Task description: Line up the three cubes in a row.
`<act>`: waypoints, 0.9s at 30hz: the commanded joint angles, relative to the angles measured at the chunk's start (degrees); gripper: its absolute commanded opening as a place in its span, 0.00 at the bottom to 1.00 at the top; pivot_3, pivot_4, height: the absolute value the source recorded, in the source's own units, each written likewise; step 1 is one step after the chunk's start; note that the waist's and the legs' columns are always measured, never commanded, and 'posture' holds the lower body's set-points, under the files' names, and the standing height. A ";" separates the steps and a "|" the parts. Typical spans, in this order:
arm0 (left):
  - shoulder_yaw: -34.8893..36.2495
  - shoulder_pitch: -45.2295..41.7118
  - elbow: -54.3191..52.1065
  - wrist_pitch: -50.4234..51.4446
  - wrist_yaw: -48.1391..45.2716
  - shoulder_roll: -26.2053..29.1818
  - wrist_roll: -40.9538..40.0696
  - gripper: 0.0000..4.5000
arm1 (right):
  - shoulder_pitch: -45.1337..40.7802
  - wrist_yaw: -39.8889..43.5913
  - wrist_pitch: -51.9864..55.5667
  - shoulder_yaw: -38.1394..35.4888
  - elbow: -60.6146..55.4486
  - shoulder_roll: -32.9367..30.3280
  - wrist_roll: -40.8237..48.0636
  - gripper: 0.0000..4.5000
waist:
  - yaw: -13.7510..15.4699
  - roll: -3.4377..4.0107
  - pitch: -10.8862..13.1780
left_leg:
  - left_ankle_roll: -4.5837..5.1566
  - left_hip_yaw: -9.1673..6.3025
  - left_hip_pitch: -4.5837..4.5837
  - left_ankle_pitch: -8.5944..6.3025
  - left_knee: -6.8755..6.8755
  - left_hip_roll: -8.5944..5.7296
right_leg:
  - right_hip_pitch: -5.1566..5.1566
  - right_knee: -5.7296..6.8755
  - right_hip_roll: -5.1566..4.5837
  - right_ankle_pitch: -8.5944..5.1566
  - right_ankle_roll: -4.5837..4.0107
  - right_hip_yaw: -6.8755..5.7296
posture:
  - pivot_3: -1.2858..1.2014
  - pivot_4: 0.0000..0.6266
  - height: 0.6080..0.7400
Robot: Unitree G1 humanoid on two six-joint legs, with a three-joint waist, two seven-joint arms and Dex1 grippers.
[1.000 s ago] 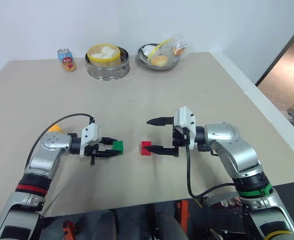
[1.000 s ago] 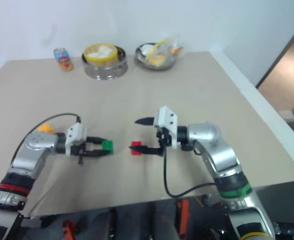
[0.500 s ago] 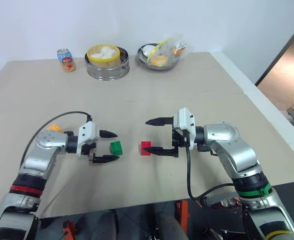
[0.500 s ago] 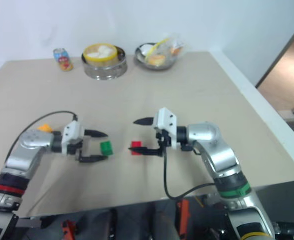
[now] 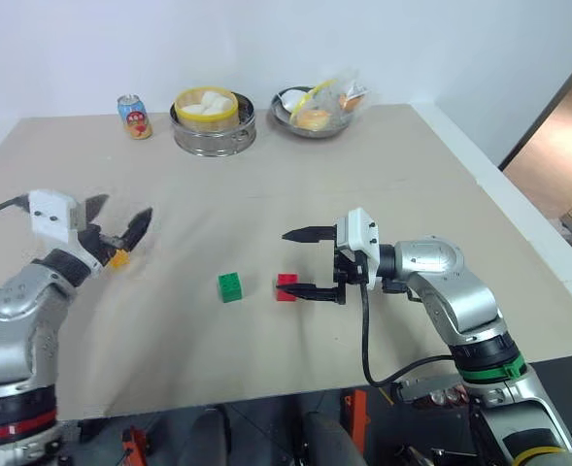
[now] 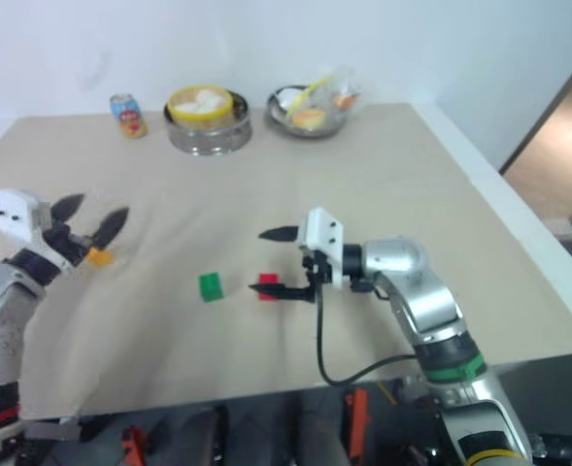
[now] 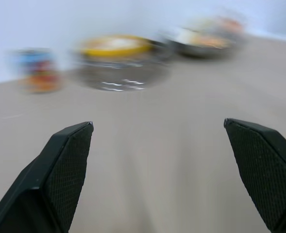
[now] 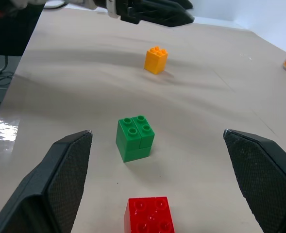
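1. Letting go of the green cube is the change that matters: a second ago the left gripper was clamped on it, and now its two black fingers stand wide apart, holding nothing.

2. Taking the green cube as the landmark, the left gripper has swung well away from it toward the robot's left and lifted off the table, so it now hangs just above the orange-yellow cube.

3. Next to the green cube on the robot's right sits the red cube, near but with a small gap between them (from the right wrist view they look roughly in line, studs up).

4. Beyond the red cube from the green one, the right gripper has not moved; its fingers are spread wide and empty, the lower one lying just beside the red cube.

5. Far past the green cube, at the back edge of the table, stand the soda can, the steamer and the metal bowl, all well clear of the work.

6. My reading: two of three cubes are placed, and the left arm looks set to fetch the orange-yellow one, which lies well apart from the green cube. It would need to land on the green cube's free side to finish the row.
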 commanded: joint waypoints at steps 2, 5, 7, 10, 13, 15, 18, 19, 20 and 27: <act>-1.19 0.81 -7.68 -0.26 18.58 -7.50 10.45 0.99 | -2.13 2.26 -2.36 0.01 1.68 -0.25 -0.44 1.00 | -0.02 -0.13 -0.02 | 0.00 0.00 0.03 0.00 0.03 -0.01 | 0.03 0.00 0.01 0.05 0.02 0.01 | 0.52 0.24 1.00; -2.70 1.64 -8.77 2.26 26.73 -13.06 15.05 0.99 | -2.89 3.09 -3.00 0.19 2.93 -0.07 -0.92 1.00 | -0.02 -0.13 -0.02 | 0.00 -0.01 0.10 0.00 0.04 -0.02 | 0.08 0.00 0.02 0.09 0.02 0.02 | 0.52 0.24 1.00; -4.38 2.24 -8.73 2.14 29.14 -15.41 16.98 0.99 | -3.32 3.46 -3.24 0.24 3.50 -0.03 -1.09 1.00 | -0.03 -0.15 -0.01 | 0.00 -0.01 0.12 0.00 0.04 -0.02 | 0.08 0.00 0.04 0.10 0.00 0.02 | 0.52 0.24 1.00; -6.21 2.13 -7.76 2.99 31.68 -17.97 18.58 0.99 | -3.55 3.84 -3.37 0.22 3.86 -0.01 -1.34 1.00 | -0.03 -0.16 -0.01 | 0.00 -0.03 0.11 0.00 0.04 -0.02 | 0.08 0.00 0.06 0.10 0.00 0.01 | 0.52 0.24 1.00; -7.36 0.86 -4.78 2.97 32.98 -20.15 18.51 0.99 | -3.31 4.09 -3.49 0.19 3.80 -0.29 -1.64 1.00 | -0.02 -0.16 -0.01 | -0.01 -0.03 0.10 0.00 0.04 -0.03 | 0.08 -0.01 0.05 0.10 0.00 0.02 | 0.52 0.24 1.00; -7.19 0.05 -3.26 2.94 33.69 -20.59 18.62 0.99 | -3.33 4.07 -3.44 0.16 3.82 -0.32 -1.78 1.00 | -0.03 -0.17 0.00 | -0.01 -0.04 0.09 0.00 0.04 -0.04 | 0.07 -0.01 0.06 0.10 -0.01 0.02 | 0.52 0.24 1.00; -5.50 -1.79 0.20 2.46 35.17 -21.07 17.61 0.99 | -3.29 3.91 -3.31 0.07 3.65 -0.28 -2.01 1.00 | -0.02 -0.17 0.00 | -0.01 -0.05 0.09 0.00 0.04 -0.04 | 0.06 -0.01 0.06 0.10 -0.01 0.02 | 0.52 0.24 1.00; -5.08 -2.48 1.38 2.35 35.14 -20.88 17.19 0.99 | -3.17 3.82 -3.23 0.00 3.46 -0.31 -2.11 1.00 | -0.02 -0.17 0.00 | -0.01 -0.04 0.09 0.00 0.04 -0.04 | 0.06 -0.01 0.07 0.10 -0.01 0.02 | 0.52 0.24 1.00; -4.62 -3.10 2.38 2.19 35.18 -20.74 16.83 0.99 | -3.07 3.75 -3.16 -0.04 3.31 -0.32 -2.17 1.00 | -0.03 -0.17 0.00 | -0.01 -0.05 0.09 0.00 0.04 -0.04 | 0.06 -0.01 0.07 0.10 0.00 0.02 | 0.52 0.24 1.00; -3.41 -4.44 5.77 1.92 34.56 -20.39 14.79 0.99 | -2.43 3.22 -2.77 -0.43 2.45 -0.70 -2.36 1.00 | -0.03 -0.19 0.01 | -0.02 -0.05 0.06 -0.01 0.02 -0.05 | 0.05 -0.02 0.06 0.14 0.08 0.02 | 0.52 0.24 1.00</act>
